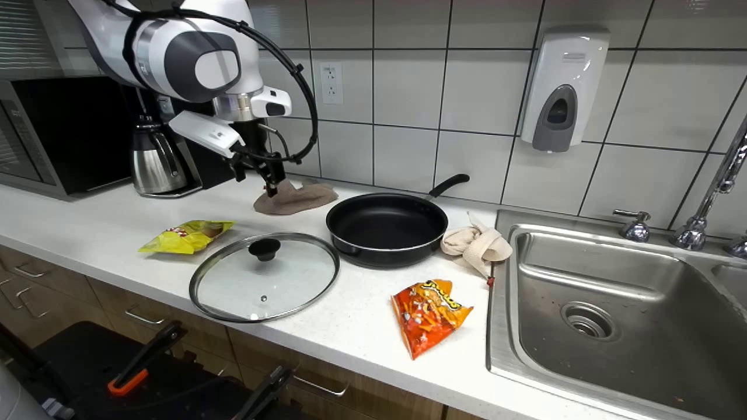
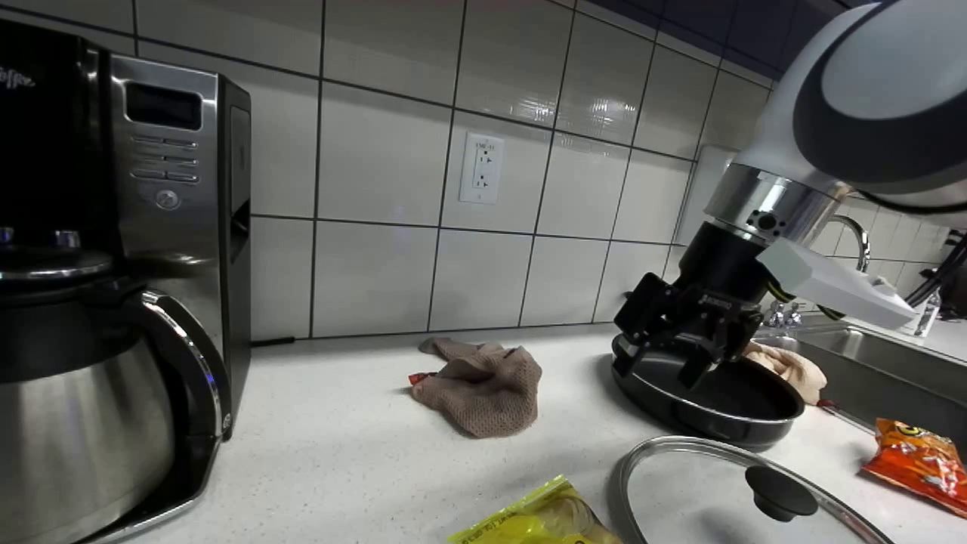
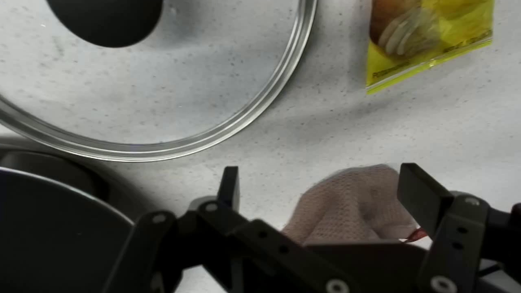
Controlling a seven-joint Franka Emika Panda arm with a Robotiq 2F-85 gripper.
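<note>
My gripper (image 1: 255, 178) is open and empty, pointing down above the counter. It also shows in an exterior view (image 2: 657, 370) and in the wrist view (image 3: 321, 183). A crumpled brown cloth (image 1: 297, 198) with a small red bit at its edge lies below it. In the wrist view the cloth (image 3: 346, 203) appears between the spread fingers, partly hidden by the gripper, with no visible grip on it. A black frying pan (image 1: 385, 224) stands beside the cloth. A glass lid (image 1: 292, 286) with a black knob lies in front of the pan. A yellow snack bag (image 1: 187, 236) lies left of the lid.
An orange snack bag (image 1: 430, 315) and a knotted beige cloth (image 1: 475, 248) lie between the pan and the steel sink (image 1: 583, 373). A coffee maker (image 2: 174, 166) and a microwave (image 1: 64, 134) stand at the other end. The tiled wall carries a soap dispenser (image 1: 566, 87).
</note>
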